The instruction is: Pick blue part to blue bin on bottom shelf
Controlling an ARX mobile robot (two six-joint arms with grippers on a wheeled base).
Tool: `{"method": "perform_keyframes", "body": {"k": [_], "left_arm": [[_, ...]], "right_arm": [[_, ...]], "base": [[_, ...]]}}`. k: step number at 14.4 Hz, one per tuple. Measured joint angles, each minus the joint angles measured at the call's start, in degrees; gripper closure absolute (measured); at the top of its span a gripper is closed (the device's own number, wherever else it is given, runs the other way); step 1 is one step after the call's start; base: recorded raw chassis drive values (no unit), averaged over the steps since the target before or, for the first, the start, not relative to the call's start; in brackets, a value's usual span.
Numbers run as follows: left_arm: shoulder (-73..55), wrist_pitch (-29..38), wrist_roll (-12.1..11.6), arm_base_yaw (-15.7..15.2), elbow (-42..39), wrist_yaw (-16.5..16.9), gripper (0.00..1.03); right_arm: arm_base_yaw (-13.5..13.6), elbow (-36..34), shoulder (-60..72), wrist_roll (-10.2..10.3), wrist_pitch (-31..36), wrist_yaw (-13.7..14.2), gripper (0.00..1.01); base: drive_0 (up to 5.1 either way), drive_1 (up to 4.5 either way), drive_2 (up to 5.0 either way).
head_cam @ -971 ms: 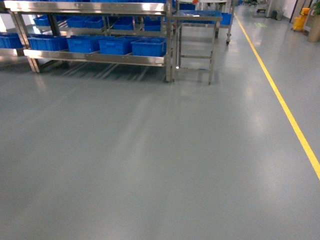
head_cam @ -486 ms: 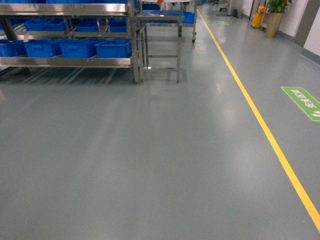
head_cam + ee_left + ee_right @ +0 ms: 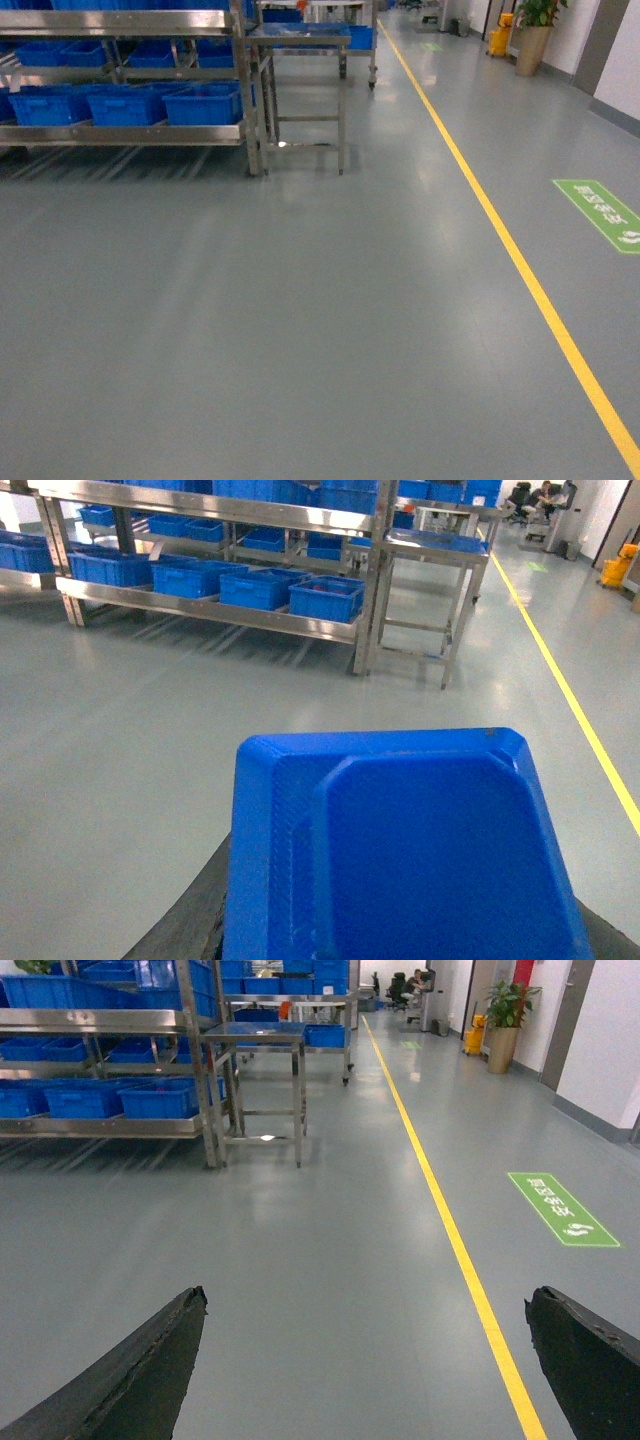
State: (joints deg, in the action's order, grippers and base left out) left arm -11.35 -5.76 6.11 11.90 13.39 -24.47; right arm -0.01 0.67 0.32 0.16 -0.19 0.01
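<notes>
In the left wrist view a large blue part [image 3: 400,850] fills the lower frame, and my left gripper [image 3: 400,935] is shut on it; a dark finger [image 3: 190,920] shows on each side of it. My right gripper [image 3: 365,1305] is open over bare floor, with nothing between its fingers. The bottom shelf [image 3: 120,133] of the steel rack stands far off at the upper left and carries a row of blue bins [image 3: 200,105]. The left wrist view shows the same bottom shelf [image 3: 250,618] and blue bins [image 3: 325,597]. Neither gripper shows in the head view.
A small steel table [image 3: 300,40] stands against the rack's right end. A yellow floor line [image 3: 500,230] runs away on the right, with a green floor sign [image 3: 600,210] beyond it. A potted plant [image 3: 530,40] stands by the far wall. Grey floor lies between me and the rack.
The head view has swung to the right: the rack has slid toward the left edge, and the yellow line and green sign have come further into view.
</notes>
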Motion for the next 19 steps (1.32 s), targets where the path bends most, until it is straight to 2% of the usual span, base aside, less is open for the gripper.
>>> {"method": "perform_keyframes", "body": {"k": [19], "left_arm": [[-0.11, -0.20, 0.00, 0.00, -0.02, 0.00, 0.60]], "right_arm": [[0.00, 0.02, 0.00, 0.00, -0.09, 0.00, 0.03]], "base": [[0.0, 4.34, -4.3]]}}
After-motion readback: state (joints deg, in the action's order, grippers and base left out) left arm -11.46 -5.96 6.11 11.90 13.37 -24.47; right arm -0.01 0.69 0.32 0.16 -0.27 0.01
